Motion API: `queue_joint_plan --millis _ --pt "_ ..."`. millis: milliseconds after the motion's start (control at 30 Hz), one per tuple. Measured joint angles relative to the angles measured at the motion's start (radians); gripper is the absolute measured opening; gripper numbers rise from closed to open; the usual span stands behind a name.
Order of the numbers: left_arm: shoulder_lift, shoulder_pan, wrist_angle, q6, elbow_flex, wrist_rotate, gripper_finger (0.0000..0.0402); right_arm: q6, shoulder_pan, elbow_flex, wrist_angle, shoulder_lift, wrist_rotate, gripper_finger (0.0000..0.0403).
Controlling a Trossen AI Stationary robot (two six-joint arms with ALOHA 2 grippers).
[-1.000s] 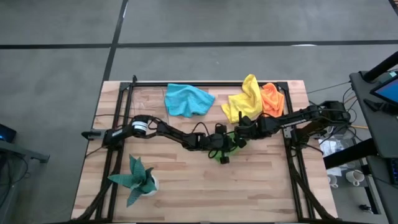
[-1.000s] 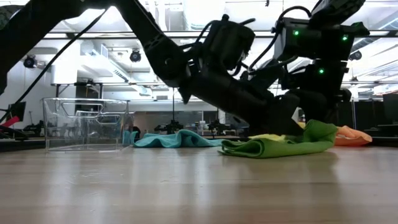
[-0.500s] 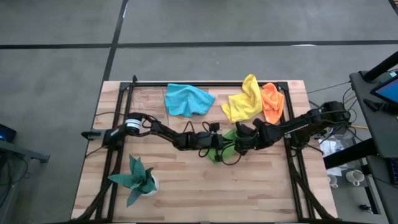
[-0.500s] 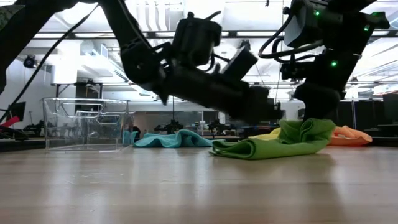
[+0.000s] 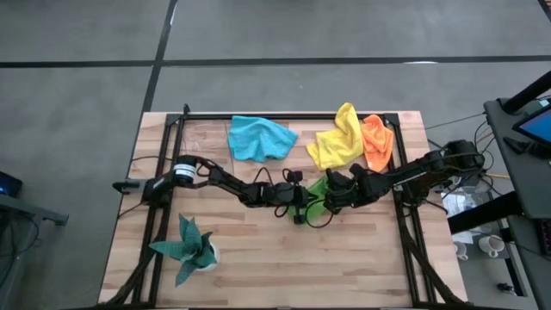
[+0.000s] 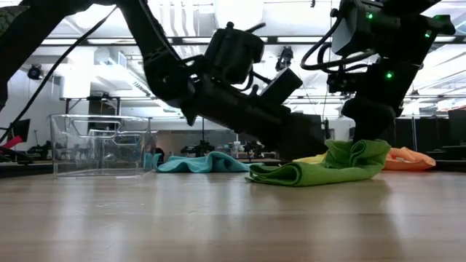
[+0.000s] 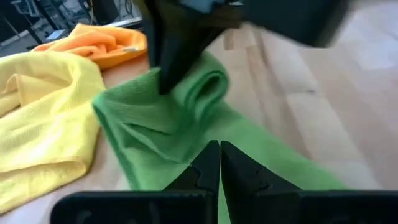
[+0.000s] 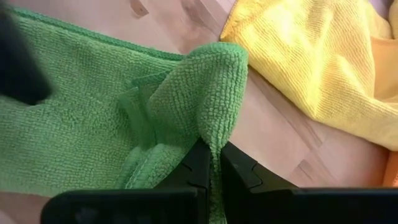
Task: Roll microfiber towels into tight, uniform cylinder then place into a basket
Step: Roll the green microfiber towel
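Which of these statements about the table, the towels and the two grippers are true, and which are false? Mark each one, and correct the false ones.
1. The right gripper is shut on the green towel. True.
2. The blue towel lies inside the basket. False: it lies loose on the table, apart from the basket.
3. The yellow towel and the orange towel lie touching each other. True.
4. The plant stands between the two grippers. False: it stands near the table's left edge, clear of both.
5. The left gripper is wide open. False: it is shut.
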Motion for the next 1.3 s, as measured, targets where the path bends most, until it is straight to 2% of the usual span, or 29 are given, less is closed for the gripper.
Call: queue_joint_plan --millis 167,367,900,1300 --pt "0.012 0.039 -0.012 0.001 0.055 0.054 0.0000 -0.012 0.000 0.000 0.009 0.000 -0.002 0.0011" --pt "0.013 0.083 -0.129 -0.001 0.098 0.153 0.0000 -0.026 0.000 0.000 0.015 0.000 -0.002 0.0011" --pt "0.034 0.120 -0.120 0.002 0.103 0.184 0.0000 -0.065 0.000 0.000 0.057 0.001 -0.017 0.0011" --pt "0.119 0.151 -0.117 0.000 0.164 0.165 0.0000 -0.083 0.000 -0.008 0.067 0.001 -0.024 0.0011"
